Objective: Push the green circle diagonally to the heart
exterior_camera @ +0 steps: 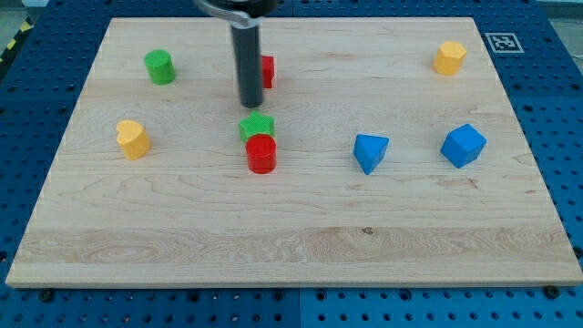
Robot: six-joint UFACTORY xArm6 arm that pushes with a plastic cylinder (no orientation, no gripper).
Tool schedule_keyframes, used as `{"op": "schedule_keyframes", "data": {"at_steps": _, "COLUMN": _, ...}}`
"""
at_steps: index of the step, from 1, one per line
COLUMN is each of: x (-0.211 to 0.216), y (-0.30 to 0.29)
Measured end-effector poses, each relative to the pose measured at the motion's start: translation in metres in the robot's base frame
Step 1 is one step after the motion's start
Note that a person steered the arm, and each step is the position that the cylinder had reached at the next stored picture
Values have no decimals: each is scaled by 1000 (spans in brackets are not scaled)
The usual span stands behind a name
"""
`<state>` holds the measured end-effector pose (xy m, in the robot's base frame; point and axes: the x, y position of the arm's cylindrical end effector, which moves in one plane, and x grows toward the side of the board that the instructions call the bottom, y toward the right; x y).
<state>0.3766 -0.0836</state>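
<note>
My tip [250, 105] hovers beyond the green star [159, 66].

Views: one only, nothing shared.
Position: above the board's [301, 246] near edge, high.
Facing: down and forward, across the wood.
Range: moderate; nearly the whole board fits, blue pegboard [565, 109] round it.

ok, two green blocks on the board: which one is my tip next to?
The green block mid-board, touching the red cylinder; my tip sits just beyond it. The green cylinder stands far off, upper left.
</note>
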Motion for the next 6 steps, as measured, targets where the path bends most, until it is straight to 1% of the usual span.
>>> {"op": "schedule_keyframes", "data": {"at_steps": 1, "x": 1, "y": -68}}
{"op": "schedule_keyframes", "data": {"at_steps": 2, "x": -15, "y": -137}}
{"op": "schedule_keyframes", "data": {"at_steps": 3, "x": -58, "y": -176}}
{"op": "schedule_keyframes", "data": {"at_steps": 4, "x": -98, "y": -155}}
{"op": "schedule_keyframes", "data": {"at_steps": 5, "x": -56, "y": -99}}
{"op": "schedule_keyframes", "data": {"at_steps": 6, "x": -16, "y": -61}}
